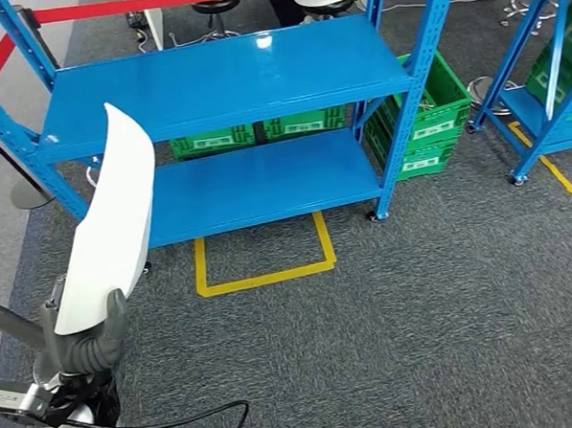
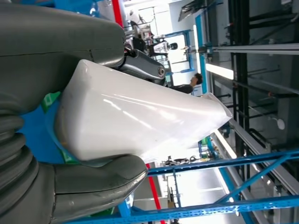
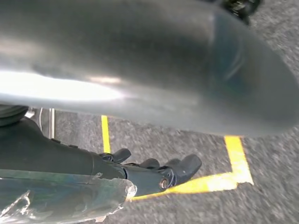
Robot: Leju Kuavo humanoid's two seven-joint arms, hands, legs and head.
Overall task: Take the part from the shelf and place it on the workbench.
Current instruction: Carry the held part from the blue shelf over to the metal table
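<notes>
The blue shelf stands behind a yellow floor marking on grey carpet, while the left hand grips the curved white part upright, clear of the shelf, and the right hand hangs with fingers loosely extended, holding nothing.

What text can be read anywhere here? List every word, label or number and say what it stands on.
None can be read.
White labels on the green plastic crates behind the blue metal shelf: too small and blurred.
Glossy white curved plastic part held in the left robot hand: no marking visible.
</notes>
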